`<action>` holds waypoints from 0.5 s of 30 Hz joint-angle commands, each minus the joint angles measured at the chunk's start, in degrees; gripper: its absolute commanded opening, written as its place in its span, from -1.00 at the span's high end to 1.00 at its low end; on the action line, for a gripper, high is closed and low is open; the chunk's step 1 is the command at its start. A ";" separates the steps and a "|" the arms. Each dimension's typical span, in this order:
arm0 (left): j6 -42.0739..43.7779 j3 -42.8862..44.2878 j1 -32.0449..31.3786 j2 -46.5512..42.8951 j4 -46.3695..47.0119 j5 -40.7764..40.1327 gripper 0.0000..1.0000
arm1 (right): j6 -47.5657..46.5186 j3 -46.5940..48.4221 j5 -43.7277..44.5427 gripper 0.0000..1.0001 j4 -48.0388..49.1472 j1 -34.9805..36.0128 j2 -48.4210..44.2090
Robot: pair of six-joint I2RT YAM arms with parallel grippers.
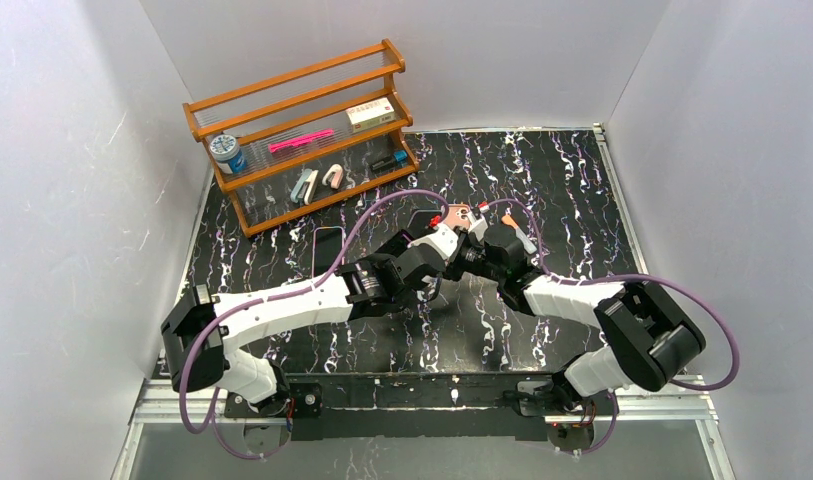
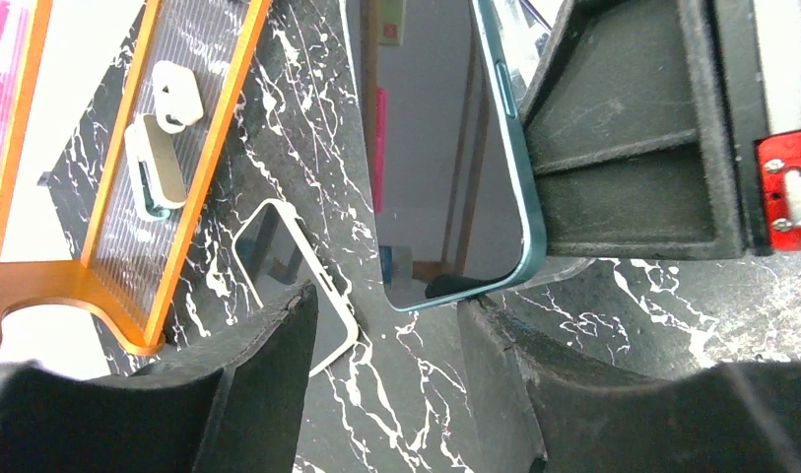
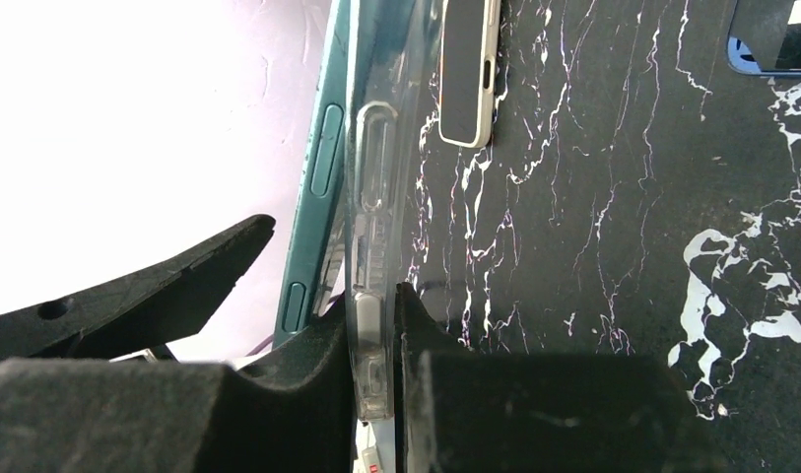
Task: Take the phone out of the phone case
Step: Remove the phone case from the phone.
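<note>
Teal phone [image 2: 445, 177] beside clear case [image 3: 371, 177] in right gripper [image 3: 376, 365]

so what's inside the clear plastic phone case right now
A teal-edged phone, its buttoned side out past the wall of the clear plastic phone case. The right gripper pinches that wall and hides the lower end, so how much remains seated cannot be seen.

Counts: grippers, phones, case, rack items
Two grippers: left gripper [image 2: 386, 325], right gripper [image 3: 371, 296]. Two phones: teal phone [image 2: 445, 148] between the left jaws, cream-rimmed phone [image 2: 296, 281] beyond them. One blue-edged corner [image 3: 775, 44], kind unclear. One clear case [image 3: 371, 197] in the right jaws. One wooden rack [image 1: 332, 197] left of the jaws, holding one jar, one pink item, one box, three small stapler-like items and one dark item with a blue end.
</note>
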 commanded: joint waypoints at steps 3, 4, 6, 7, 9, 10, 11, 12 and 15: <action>2.13 -1.25 0.13 -2.08 9.44 -1.67 -0.01 | 1.98 1.16 -7.73 0.97 7.97 0.79 0.91; 2.60 -1.73 0.05 -2.44 10.44 -0.93 0.00 | 2.13 1.22 -7.99 0.97 8.04 0.73 1.06; 3.35 -2.09 0.04 -2.70 11.02 0.40 0.00 | 2.54 1.33 -8.43 0.97 8.05 0.76 1.28; 3.57 -2.21 0.02 -2.72 11.15 0.39 0.00 | 2.73 1.36 -8.69 0.97 8.31 0.80 1.30; 4.03 -2.40 0.01 -2.36 11.28 0.16 0.01 | 3.15 1.30 -9.22 0.97 8.74 0.82 1.23; 4.12 -2.51 0.02 -2.10 11.16 -0.17 0.01 | 3.25 1.31 -9.41 0.97 8.76 0.84 1.14; 4.28 -2.47 0.03 -1.76 11.17 -0.15 0.02 | 3.33 1.31 -9.52 0.97 8.77 0.86 0.96; 4.28 -2.48 0.00 -1.40 11.25 -0.09 0.02 | 3.34 1.35 -9.67 0.97 8.77 0.89 0.90; 4.18 -2.28 0.04 -0.46 11.75 0.02 0.06 | 3.34 1.79 -10.10 0.97 8.55 1.20 0.76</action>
